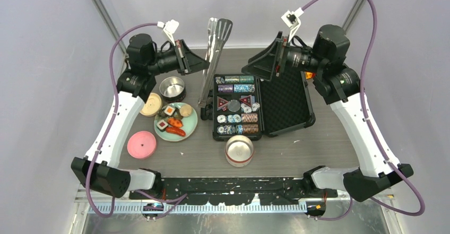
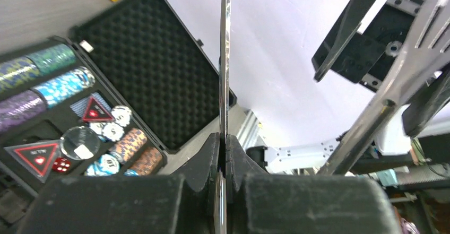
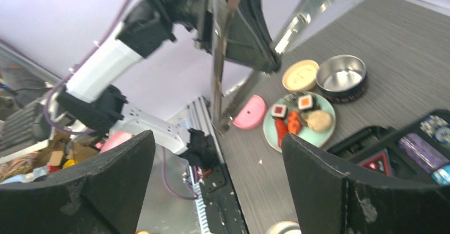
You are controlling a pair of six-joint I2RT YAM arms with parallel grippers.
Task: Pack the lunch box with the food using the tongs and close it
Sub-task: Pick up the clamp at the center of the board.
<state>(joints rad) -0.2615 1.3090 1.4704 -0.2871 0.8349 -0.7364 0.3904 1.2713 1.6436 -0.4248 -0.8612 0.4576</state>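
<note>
The left wrist view shows the left jaws clenched on one blade of the tongs [image 2: 225, 85], while the right wrist view shows the right jaws spread wide.

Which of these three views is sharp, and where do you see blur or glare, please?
Top external: sharp, evenly lit, a bright sheen on the tongs. Left wrist: the near fingers are soft up close, the chip case crisper. Right wrist: the tongs and left arm blurred, the plate fairly clear.
</note>
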